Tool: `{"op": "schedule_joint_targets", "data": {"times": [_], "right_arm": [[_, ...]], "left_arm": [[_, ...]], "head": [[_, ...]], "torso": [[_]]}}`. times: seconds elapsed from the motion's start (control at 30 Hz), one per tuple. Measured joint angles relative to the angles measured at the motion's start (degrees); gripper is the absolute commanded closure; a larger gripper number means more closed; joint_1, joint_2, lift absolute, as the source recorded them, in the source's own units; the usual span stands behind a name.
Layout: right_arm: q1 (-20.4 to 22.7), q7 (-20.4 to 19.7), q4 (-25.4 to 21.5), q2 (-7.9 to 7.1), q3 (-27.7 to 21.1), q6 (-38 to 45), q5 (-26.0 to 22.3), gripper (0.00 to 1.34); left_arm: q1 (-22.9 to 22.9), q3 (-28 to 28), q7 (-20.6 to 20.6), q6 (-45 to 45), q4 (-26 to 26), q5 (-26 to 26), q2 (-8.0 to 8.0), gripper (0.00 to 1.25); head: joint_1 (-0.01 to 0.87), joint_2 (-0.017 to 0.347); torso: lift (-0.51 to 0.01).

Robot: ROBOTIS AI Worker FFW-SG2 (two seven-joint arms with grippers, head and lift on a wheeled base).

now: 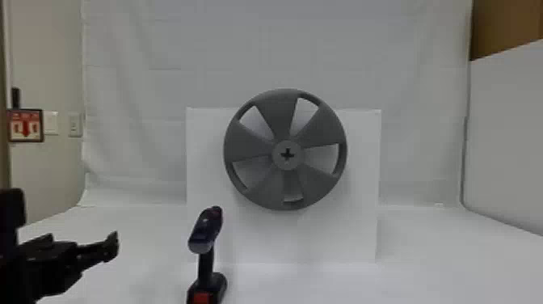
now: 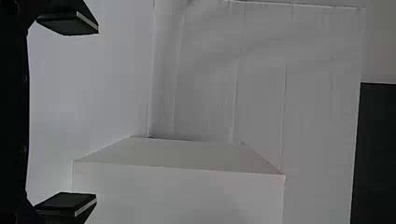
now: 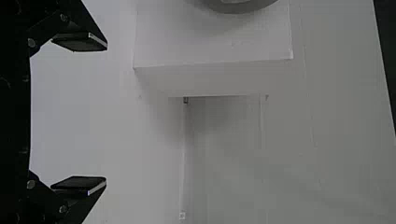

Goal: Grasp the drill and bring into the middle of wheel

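Note:
The drill (image 1: 206, 258) stands upright on the white table, left of centre in the head view, its dark body on top and a red patch on its base. Behind it, the grey wheel (image 1: 258, 190) with a cross-shaped hole at its hub is mounted on a white box. My left gripper (image 1: 115, 245) is apart from the drill, on its left. In the left wrist view that gripper (image 2: 97, 115) is open with nothing between its fingers. The right gripper (image 3: 107, 114) stands open and holds nothing; part of the wheel (image 3: 243, 6) shows at the top edge there.
The white box (image 1: 355, 234) carrying the wheel rises from the table (image 1: 444, 250). A white curtain hangs behind, and a light panel (image 1: 509, 133) bounds the right side. At the far left is a wall with a red sign (image 1: 26, 125).

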Motion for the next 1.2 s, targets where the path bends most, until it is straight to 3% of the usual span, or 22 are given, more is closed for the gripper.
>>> {"op": "schedule_joint_targets", "data": {"times": [1.2], "right_arm": [[-0.18, 0.00, 0.01, -0.12, 0.08, 0.00, 0.48, 0.27]], "left_arm": [[0.48, 0.15, 0.00, 0.04, -0.01, -0.30, -0.24, 0.04]], "head": [[0.054, 0.031]], "torso": [[-0.403]]}}
